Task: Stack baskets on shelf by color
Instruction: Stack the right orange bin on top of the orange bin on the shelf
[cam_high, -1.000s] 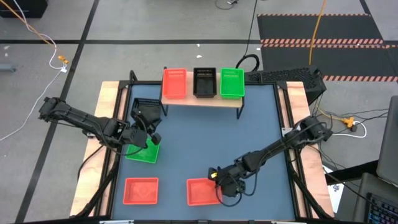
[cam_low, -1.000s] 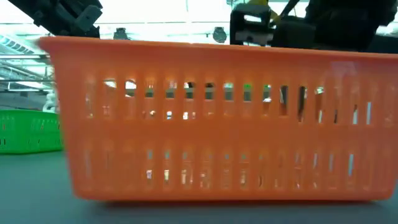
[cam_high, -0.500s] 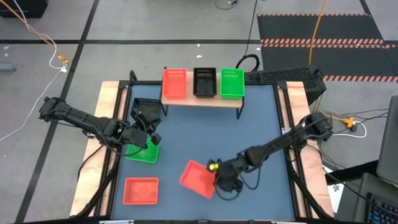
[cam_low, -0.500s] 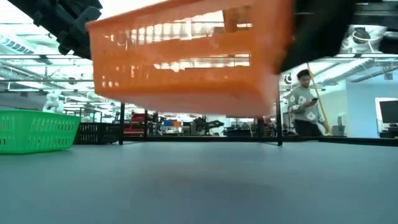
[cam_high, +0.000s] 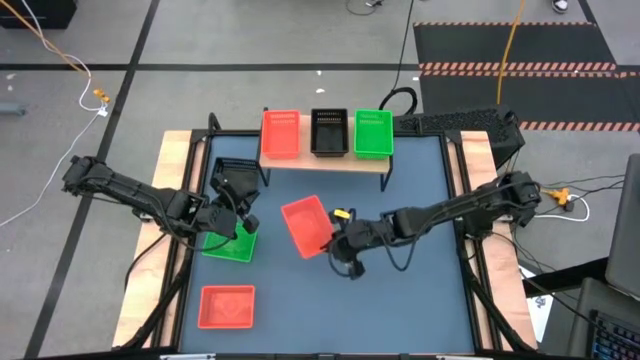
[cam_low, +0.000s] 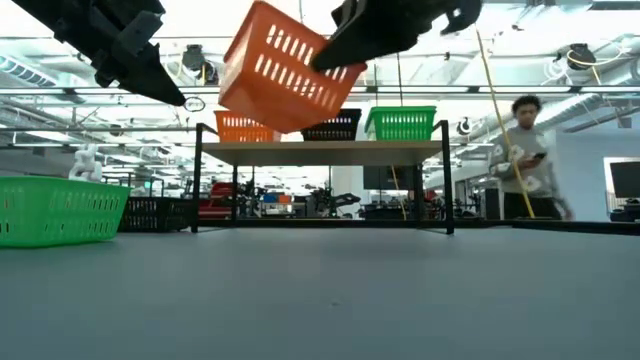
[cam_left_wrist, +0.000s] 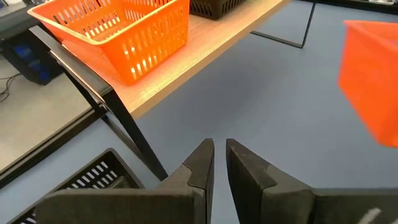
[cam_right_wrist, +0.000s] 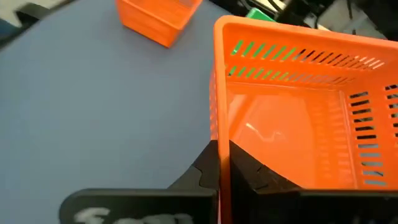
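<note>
On the shelf (cam_high: 325, 158) stand a red basket (cam_high: 280, 133), a black one (cam_high: 329, 131) and a green one (cam_high: 373, 133), each on its base. My right gripper (cam_right_wrist: 224, 163) is shut on another red basket (cam_high: 305, 225), high over the table's middle (cam_low: 285, 70). My left gripper (cam_left_wrist: 219, 155) hovers over a green basket (cam_high: 228, 245) at the table's left, its fingers almost together with nothing between them. A black basket (cam_high: 232, 175) and a red one (cam_high: 227, 306) rest on the table. My right gripper pinches the rim of one upright wall (cam_right_wrist: 219, 134) of the red basket, one finger inside the basket and one outside. The fingers come slanting down from the table's right side. The basket is lifted clear of the table and hangs tilted (cam_low: 290, 75).
The shelf stands on thin black legs (cam_low: 197, 180) at the table's far edge. Wooden borders (cam_high: 170, 200) frame the blue mat. Beyond the table a person (cam_low: 522, 150) stands in the room. Free mat lies between the shelf and the near edge.
My right gripper has risen and gone from the table's near edge toward the shelf, rolling as it went. The red basket, which stood on the mat near the front, is now lifted clear, turned about and tipped.
</note>
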